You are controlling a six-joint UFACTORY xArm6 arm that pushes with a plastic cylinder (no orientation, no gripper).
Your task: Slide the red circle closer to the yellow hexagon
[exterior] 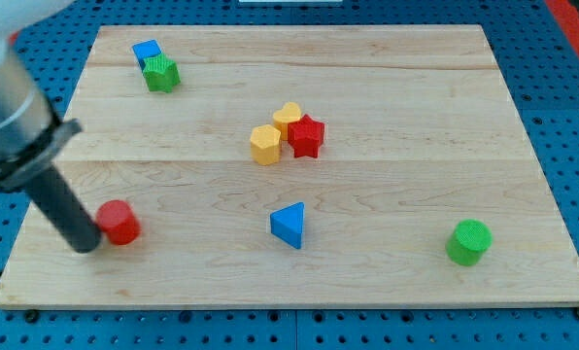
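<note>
The red circle (120, 222) lies on the wooden board at the lower left. My tip (84, 243) rests on the board just left of it, touching or nearly touching its left side. The yellow hexagon (265, 144) sits near the board's middle, up and to the right of the red circle. It touches a yellow heart (288, 118) and a red star (307, 136).
A blue triangle (289, 225) lies between the red circle and the view's lower right. A green circle (468, 242) is at the lower right. A blue block (146, 52) and a green star (160, 74) sit at the upper left. The board's (387, 78) edges border blue pegboard.
</note>
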